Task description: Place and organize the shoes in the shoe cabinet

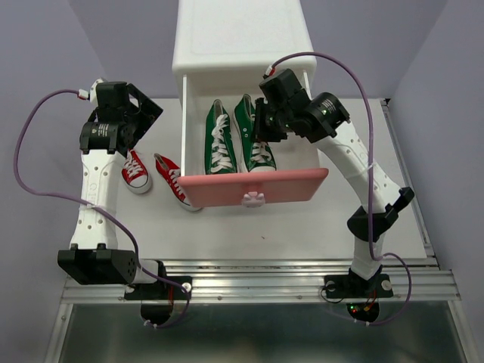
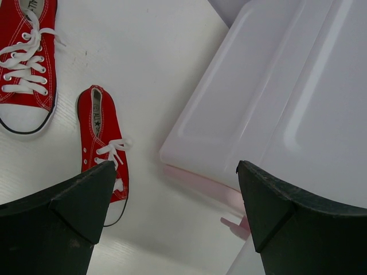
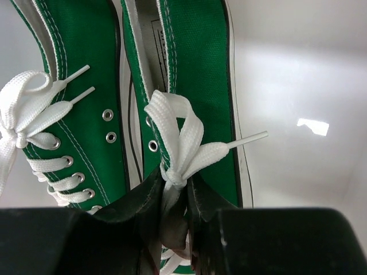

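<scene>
Sneakers in green sit side by side inside the open drawer (image 1: 257, 187) of the shoe cabinet (image 1: 240, 38), which stands at 12 o'clock on the surface (image 1: 302, 227). Their toes aim at 6 o'clock, toward the pink drawer front.

Your right gripper (image 1: 262, 127) reaches down into that drawer over the right green sneaker (image 1: 259, 155). In the right wrist view you can see its jaws pinched narrow on that shoe's laces, just below the lace bow (image 3: 178, 137). The left green sneaker (image 1: 220, 144) lies just beside it at 9 o'clock.

Out on the surface, at 9 o'clock from the drawer, you have the two red ones. The nearer red sneaker (image 1: 172, 180) lies just beside the drawer's left corner. The farther red sneaker (image 1: 136, 171) sits a little apart from it, again at 9 o'clock.

Your left gripper (image 1: 142, 115) hangs above them toward 12 o'clock, near the cabinet's left wall, with its jaws spread wide and holding nothing.
</scene>
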Tool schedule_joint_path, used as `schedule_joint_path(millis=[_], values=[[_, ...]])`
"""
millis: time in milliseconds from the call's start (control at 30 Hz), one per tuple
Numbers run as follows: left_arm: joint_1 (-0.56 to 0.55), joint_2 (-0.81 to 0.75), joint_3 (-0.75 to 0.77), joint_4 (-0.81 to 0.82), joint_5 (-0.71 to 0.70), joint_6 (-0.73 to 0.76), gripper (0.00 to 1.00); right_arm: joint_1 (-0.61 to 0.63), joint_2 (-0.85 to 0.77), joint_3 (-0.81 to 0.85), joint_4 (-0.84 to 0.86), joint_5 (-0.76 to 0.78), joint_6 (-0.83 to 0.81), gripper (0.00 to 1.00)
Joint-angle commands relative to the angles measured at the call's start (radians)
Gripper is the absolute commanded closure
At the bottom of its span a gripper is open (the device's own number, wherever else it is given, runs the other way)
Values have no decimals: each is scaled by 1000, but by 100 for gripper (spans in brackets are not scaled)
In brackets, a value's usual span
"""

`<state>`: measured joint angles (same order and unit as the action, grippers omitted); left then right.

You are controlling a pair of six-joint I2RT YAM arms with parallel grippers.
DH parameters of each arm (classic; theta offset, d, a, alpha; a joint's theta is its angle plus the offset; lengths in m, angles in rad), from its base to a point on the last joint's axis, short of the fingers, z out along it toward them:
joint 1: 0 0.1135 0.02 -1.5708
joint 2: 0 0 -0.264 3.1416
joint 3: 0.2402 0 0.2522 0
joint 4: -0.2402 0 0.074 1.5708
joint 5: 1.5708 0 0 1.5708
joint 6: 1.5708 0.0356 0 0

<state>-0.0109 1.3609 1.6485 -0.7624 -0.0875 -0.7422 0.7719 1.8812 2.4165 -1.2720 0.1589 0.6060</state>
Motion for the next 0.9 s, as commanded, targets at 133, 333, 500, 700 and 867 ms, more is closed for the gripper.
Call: schedule_joint_path(millis=[133,333,500,700,867], values=[[3,-36,0,-2,-23,-2,1,27,16,81,-9,79,-14,73],[3,-45,-6,-6,-27,-2,1,27,-39,15,62,12,-38,49],[3,-48,-12,-2,-24,-8,1,27,-80,-8,147,-39,-41,29],[3,-51,-3,-3,-21,-2,1,27,-120,-37,272,-64,-40,21],[3,-49,20,-3,-11,4,1,27,-191,-80,481,-94,-48,0]])
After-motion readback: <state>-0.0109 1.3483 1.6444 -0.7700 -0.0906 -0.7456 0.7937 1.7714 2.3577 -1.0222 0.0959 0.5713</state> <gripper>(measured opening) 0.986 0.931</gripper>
